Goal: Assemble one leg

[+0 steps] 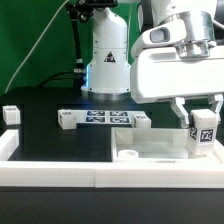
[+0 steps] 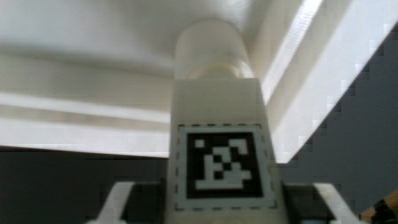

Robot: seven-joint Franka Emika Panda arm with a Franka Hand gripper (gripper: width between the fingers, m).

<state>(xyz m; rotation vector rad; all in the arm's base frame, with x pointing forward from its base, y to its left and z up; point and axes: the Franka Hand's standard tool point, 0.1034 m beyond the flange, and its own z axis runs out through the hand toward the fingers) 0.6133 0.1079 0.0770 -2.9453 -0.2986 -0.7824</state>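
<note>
My gripper is shut on the leg, a short white post with a black-and-white tag facing the camera. It holds the leg upright over the exterior view's right end of the large flat white rimmed piece. The leg's lower end is at or just above that piece's corner; I cannot tell if they touch. In the wrist view the leg runs away from the gripper toward the white rimmed piece, with one finger on each side of it.
The marker board lies mid-table, with small white posts at its ends. Another small white post stands at the exterior view's left. The robot's white base stands behind. A white wall borders the front.
</note>
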